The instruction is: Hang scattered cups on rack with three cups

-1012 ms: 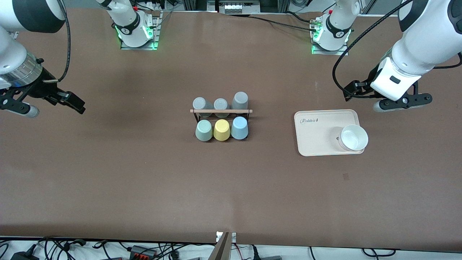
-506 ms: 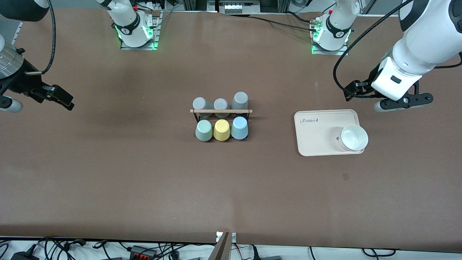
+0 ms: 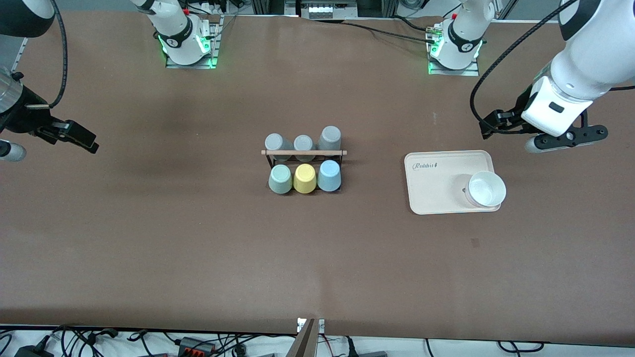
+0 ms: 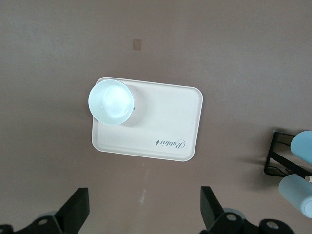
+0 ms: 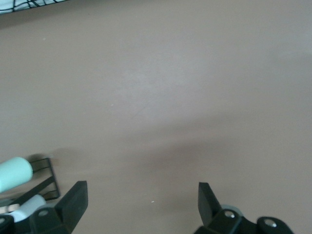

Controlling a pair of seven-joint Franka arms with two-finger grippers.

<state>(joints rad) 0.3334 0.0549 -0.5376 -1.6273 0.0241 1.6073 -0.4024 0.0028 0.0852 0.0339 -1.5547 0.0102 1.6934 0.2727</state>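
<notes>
The black wire rack (image 3: 303, 152) with a wooden dowel stands mid-table. The mint green cup (image 3: 280, 179), a yellow cup (image 3: 304, 178) and the light blue cup (image 3: 329, 175) sit on its pegs on the side nearer the front camera. My left gripper (image 3: 565, 138) is open and empty, over bare table beside the tray (image 3: 436, 208). My right gripper (image 3: 7, 148) is open and empty, over the right arm's end of the table. The left wrist view shows the open left gripper (image 4: 144, 214) and the light blue cup (image 4: 303, 144). The right wrist view shows the open right gripper (image 5: 141, 204) and the mint cup (image 5: 14, 174).
Three grey cups (image 3: 303, 143) sit on the rack's side farther from the front camera. A cream tray toward the left arm's end holds a white bowl (image 3: 486, 189); both show in the left wrist view, tray (image 4: 165, 122), bowl (image 4: 111, 102).
The right gripper has drawn back toward the right arm's end of the table. The left gripper has shifted slightly toward its own end. The cups have not moved.
</notes>
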